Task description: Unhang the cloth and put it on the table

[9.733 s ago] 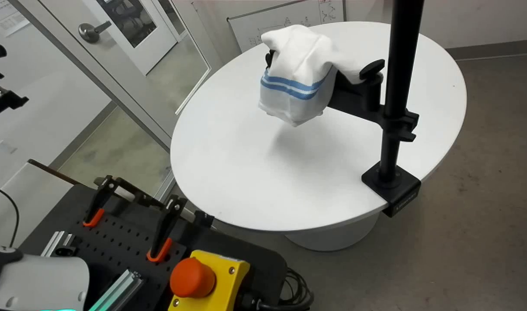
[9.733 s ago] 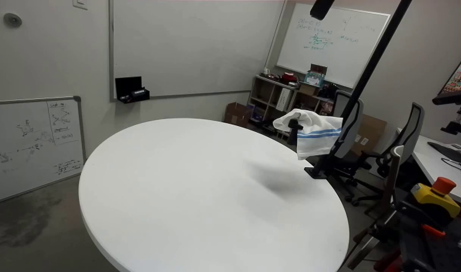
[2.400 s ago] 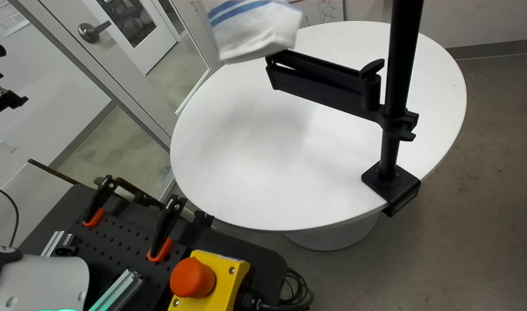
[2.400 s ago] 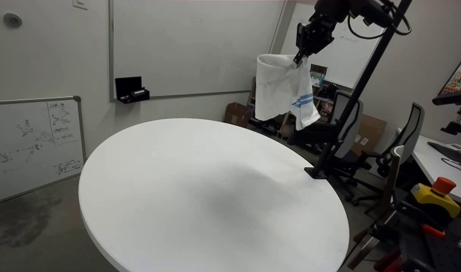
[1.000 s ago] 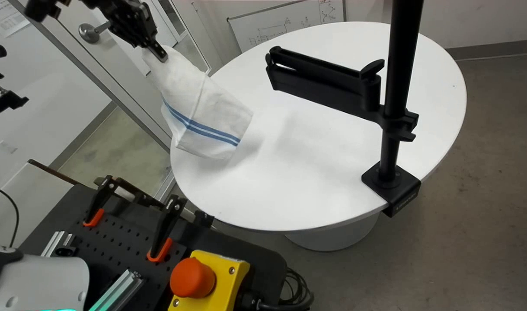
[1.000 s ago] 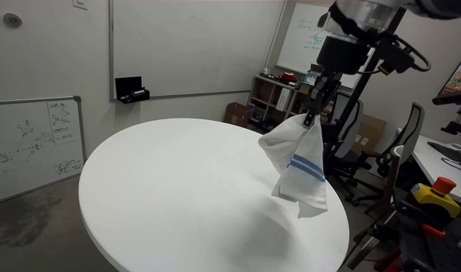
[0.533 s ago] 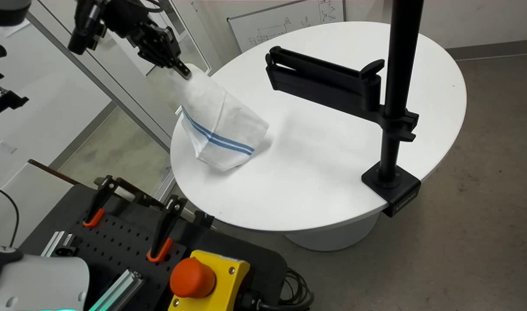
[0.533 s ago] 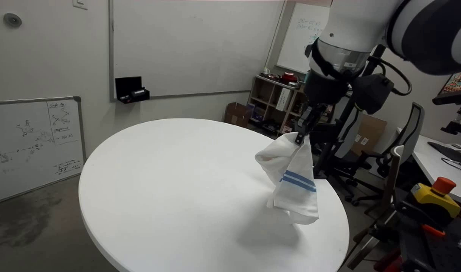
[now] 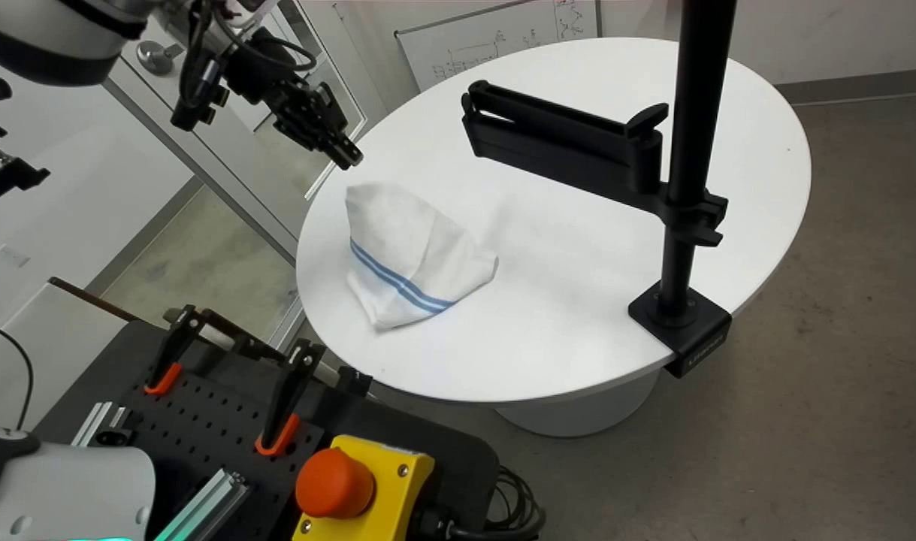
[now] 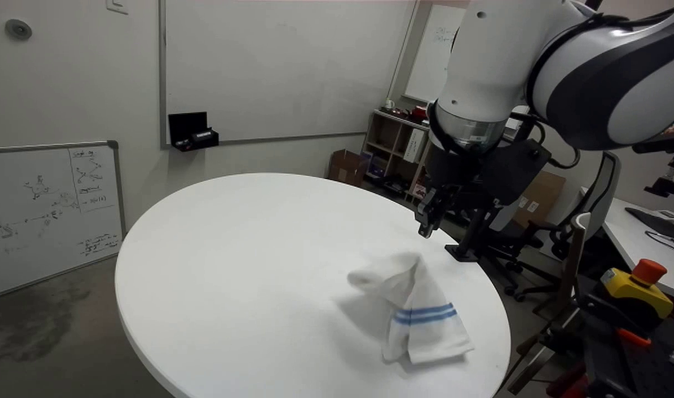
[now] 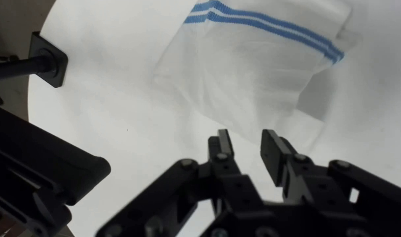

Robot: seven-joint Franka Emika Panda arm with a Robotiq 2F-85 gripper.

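The white cloth (image 9: 405,248) with blue stripes is over the white round table (image 9: 563,315), apart from the gripper (image 9: 350,156). In an exterior view the cloth (image 10: 425,337) has its striped end low at the tabletop, while its upper part stands bunched and blurred; whether all of it rests on the table I cannot tell. My gripper (image 10: 425,229) hangs above and behind it there. In the wrist view the gripper (image 11: 244,135) is part-way open, with a gap and nothing held between its pads, and the cloth (image 11: 246,59) spreads out beyond the fingertips.
A black folded arm (image 9: 563,143) juts over the table from a black pole (image 9: 690,150) clamped at the table's edge. That arm (image 11: 39,158) shows close by on the wrist view's left. A yellow box with a red button (image 9: 334,481) sits on the dark bench.
The gripper has come lower and further over the table, then parted its jaws. The cloth, pinched half a second ago, has dropped away from it toward the tabletop.
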